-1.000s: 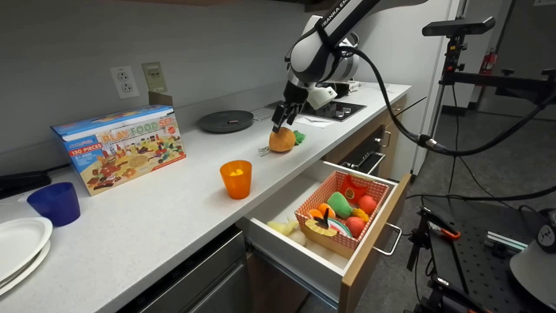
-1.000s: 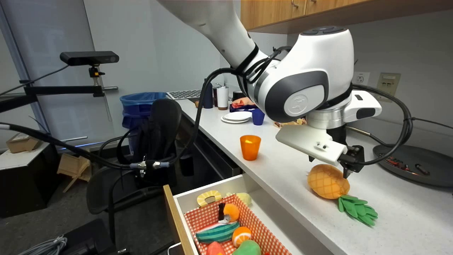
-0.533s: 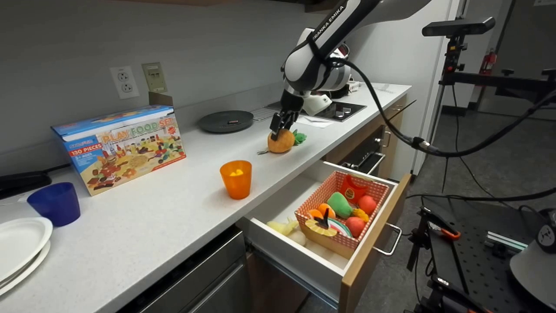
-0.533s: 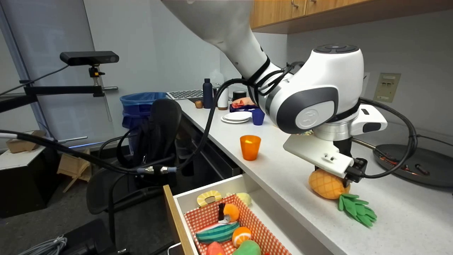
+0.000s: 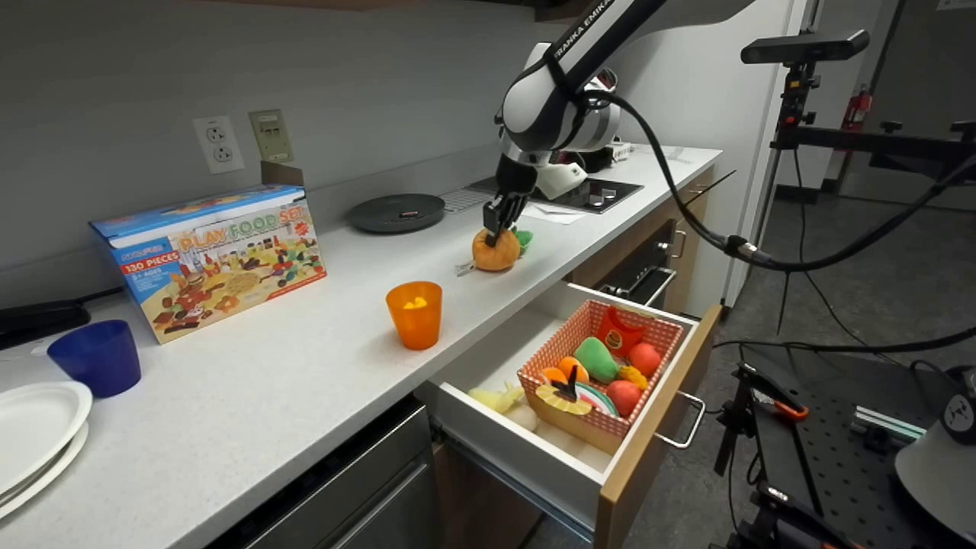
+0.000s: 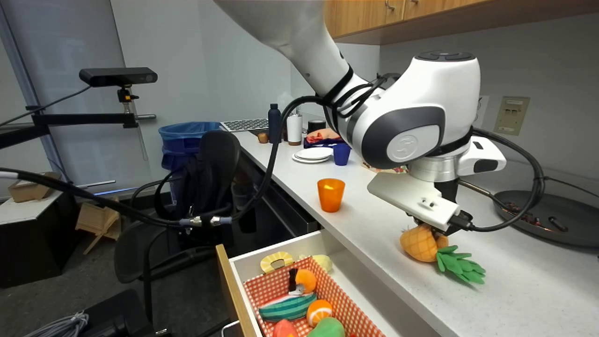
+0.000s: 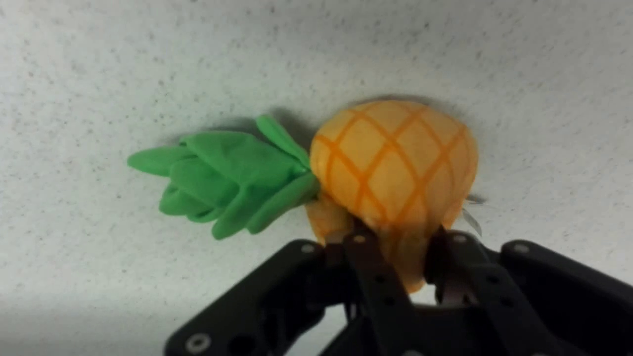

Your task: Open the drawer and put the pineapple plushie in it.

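The pineapple plushie (image 7: 390, 153), yellow-orange with a lattice print and green leaves, lies on its side at the counter. Squeezed between its fingers, my gripper (image 7: 403, 242) holds the plushie by the body, which bulges around the pads. In an exterior view the gripper (image 5: 493, 231) comes down on the plushie (image 5: 499, 259) from above; the plushie (image 6: 418, 244) shows in an exterior view too, partly behind the wrist. It is still resting on the counter. The drawer (image 5: 526, 451) is pulled out below the counter edge, its silver handle (image 5: 690, 427) facing outward.
Inside the drawer sits a red-checked basket (image 5: 560, 335) filled with toy food; pale yellow toys (image 5: 496, 398) lie beside it. An orange cup (image 5: 415, 316) stands near the counter edge. A dark pan (image 5: 381, 217), a toy food box (image 5: 221, 259) and a blue cup (image 5: 99, 358) are farther along.
My gripper came down onto the plushie, then its fingers closed on the body and pinched it. The plushie has shifted slightly with the gripper. The drawer has not moved.
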`<action>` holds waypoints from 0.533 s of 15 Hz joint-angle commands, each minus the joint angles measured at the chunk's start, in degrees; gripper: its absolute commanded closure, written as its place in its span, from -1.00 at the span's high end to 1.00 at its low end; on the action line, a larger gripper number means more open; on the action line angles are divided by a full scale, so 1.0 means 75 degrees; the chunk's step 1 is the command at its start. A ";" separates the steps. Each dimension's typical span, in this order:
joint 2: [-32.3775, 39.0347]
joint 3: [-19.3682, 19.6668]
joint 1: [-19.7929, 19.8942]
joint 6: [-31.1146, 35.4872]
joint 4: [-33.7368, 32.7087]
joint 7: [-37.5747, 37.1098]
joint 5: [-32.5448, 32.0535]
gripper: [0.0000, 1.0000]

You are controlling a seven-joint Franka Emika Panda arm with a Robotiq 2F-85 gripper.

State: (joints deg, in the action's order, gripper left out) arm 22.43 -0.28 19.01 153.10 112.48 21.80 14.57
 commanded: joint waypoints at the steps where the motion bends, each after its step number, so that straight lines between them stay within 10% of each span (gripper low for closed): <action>1: -0.1084 -0.0305 0.0059 -0.0728 0.1183 0.0289 0.0518 -0.98; 8: -0.2556 -0.0005 -0.0561 -0.1508 0.3124 0.0154 0.0990 -0.92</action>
State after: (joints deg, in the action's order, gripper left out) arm 8.74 -2.01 16.93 143.80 129.02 22.04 19.39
